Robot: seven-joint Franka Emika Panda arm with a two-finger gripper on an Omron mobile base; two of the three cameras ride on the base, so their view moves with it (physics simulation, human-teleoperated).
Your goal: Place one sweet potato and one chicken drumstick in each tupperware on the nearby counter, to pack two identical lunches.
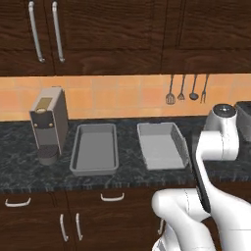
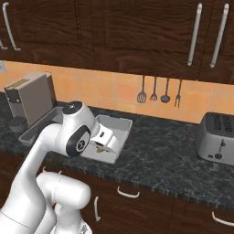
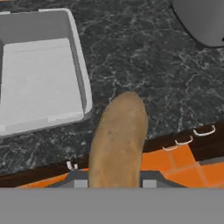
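My gripper [image 3: 114, 181] is shut on a tan oval sweet potato [image 3: 118, 140] that juts out between the fingers. It hangs over the front edge of the dark speckled counter [image 3: 153, 65], just beside the near corner of an empty grey tupperware [image 3: 81, 65]. The right base view has the gripper [image 2: 98, 147] with the sweet potato [image 2: 99, 149] at the front rim of that tupperware [image 2: 121, 130]. Both tupperware sit side by side, left [image 1: 93, 170] and right [image 1: 162, 147], each empty. The chicken drumstick is out of view.
A grey coffee machine [image 1: 49, 122] stands left of the containers. A toaster [image 2: 217, 137] sits far right on the counter, and utensils [image 2: 157, 93] hang on the orange tiled wall. Drawers with silver handles [image 2: 128, 193] run below the counter.
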